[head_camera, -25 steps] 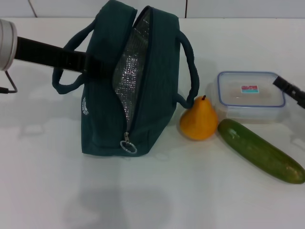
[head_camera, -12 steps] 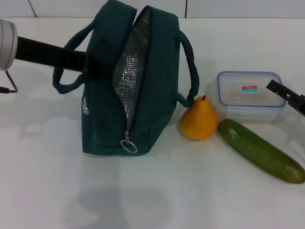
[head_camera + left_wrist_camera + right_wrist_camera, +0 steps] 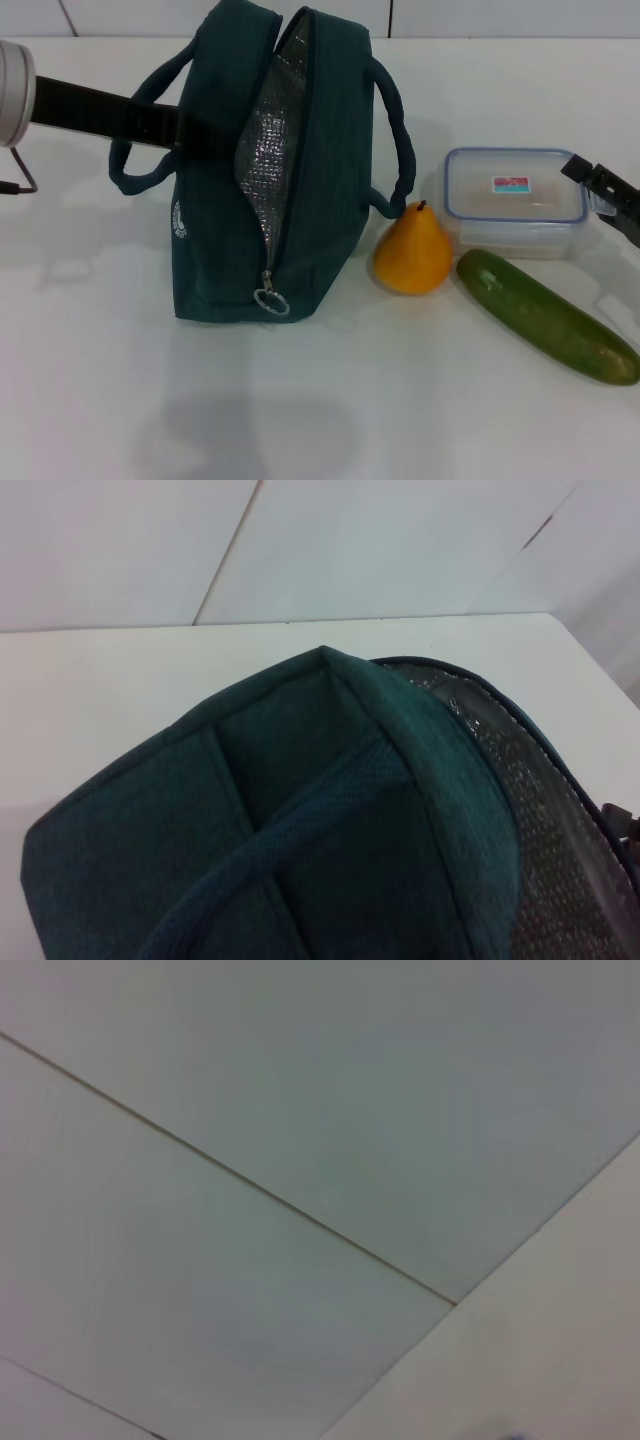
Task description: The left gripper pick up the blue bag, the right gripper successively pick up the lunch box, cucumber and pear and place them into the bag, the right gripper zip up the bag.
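Surface: white tabletop [image 3: 120,380] with a pale tiled wall behind; all task items stand on it.
Bag: dark teal fabric lunch bag with silver foil lining [image 3: 270,180], upright at left of centre, zip open along the top and down the front; zip pull ring [image 3: 269,298] hangs low at the front.
Left gripper: the black left arm [image 3: 110,118] reaches to the far side of the bag near its handle; the tips are hidden behind the fabric, so whether they are parted or clamped cannot be told. The left wrist view shows only the bag top and handle strap [image 3: 300,830].
Lunch box: clear plastic box with blue-rimmed lid [image 3: 515,200], right of the bag, behind the yellow pear [image 3: 412,253] and the long green cucumber [image 3: 545,315].
Right gripper [image 3: 607,195]: at the box's right end, touching or just beside it; finger state cannot be told.
Step in hand: judged as the first pick, the lunch box.
Next move: secure a grip across the box, lift clear of pear and cucumber, carry to the bag opening.
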Action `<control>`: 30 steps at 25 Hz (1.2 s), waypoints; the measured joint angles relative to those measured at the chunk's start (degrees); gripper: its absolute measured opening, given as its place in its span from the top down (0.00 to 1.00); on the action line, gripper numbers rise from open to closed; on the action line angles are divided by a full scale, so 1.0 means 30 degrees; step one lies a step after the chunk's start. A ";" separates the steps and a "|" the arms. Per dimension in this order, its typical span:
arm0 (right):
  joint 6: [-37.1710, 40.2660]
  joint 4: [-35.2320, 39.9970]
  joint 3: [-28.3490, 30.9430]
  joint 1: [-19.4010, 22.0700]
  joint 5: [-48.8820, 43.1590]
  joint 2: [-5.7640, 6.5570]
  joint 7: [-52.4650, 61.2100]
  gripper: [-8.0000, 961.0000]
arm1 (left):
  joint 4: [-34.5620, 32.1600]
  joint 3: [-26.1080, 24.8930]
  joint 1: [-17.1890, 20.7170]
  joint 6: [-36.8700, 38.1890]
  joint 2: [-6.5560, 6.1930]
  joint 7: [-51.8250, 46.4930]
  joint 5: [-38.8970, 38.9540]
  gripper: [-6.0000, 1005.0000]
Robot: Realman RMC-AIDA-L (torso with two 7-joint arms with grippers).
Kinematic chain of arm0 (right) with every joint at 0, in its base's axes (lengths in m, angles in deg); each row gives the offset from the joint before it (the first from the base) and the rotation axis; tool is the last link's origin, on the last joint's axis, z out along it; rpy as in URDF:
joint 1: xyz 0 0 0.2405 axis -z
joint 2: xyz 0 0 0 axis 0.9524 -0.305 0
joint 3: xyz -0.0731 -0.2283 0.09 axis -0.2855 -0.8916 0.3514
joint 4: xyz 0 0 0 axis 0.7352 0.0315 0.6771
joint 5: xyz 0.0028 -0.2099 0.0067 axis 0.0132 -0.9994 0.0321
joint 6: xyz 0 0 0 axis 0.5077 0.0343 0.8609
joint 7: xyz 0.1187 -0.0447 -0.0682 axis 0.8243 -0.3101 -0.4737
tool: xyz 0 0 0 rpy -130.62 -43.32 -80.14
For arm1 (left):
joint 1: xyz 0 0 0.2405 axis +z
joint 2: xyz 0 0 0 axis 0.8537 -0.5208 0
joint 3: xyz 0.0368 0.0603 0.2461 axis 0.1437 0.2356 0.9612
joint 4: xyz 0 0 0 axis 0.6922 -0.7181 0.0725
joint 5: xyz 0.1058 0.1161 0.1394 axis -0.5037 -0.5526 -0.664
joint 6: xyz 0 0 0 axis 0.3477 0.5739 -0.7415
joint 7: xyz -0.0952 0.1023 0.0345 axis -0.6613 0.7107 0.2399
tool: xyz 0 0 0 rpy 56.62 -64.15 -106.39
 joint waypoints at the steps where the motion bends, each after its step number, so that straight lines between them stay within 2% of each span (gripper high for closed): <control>1: 0.0105 0.0018 -0.0011 0.0023 0.0000 0.0014 0.0231 0.09 | 0.0001 0.0001 0.0000 0.0000 -0.0001 0.0000 0.0003 0.96; 13: 0.0473 0.0049 -0.0795 -0.0004 0.0002 0.0100 0.1825 0.09 | 0.0086 0.0228 -0.0006 0.0013 -0.0001 -0.0038 0.0045 0.96; 18: 0.0514 0.0049 -0.0810 -0.0038 0.0041 0.0101 0.1859 0.25 | 0.0087 0.0271 -0.0005 0.0048 -0.0001 -0.0075 0.0034 0.96; 21: 0.0520 0.0049 -0.0816 -0.0057 0.0063 0.0100 0.1864 0.50 | 0.0087 0.0271 -0.0006 0.0056 -0.0001 -0.0055 0.0027 0.96; 27: 0.0540 0.0069 -0.0871 -0.0141 0.0041 0.0054 0.1867 0.69 | 0.0112 0.0269 -0.0028 0.0067 0.0000 -0.0007 0.0010 0.96; 30: 0.0543 0.0078 -0.0876 -0.0145 0.0031 0.0046 0.1825 0.73 | 0.0114 0.0268 -0.0029 0.0063 -0.0001 -0.0001 0.0010 0.96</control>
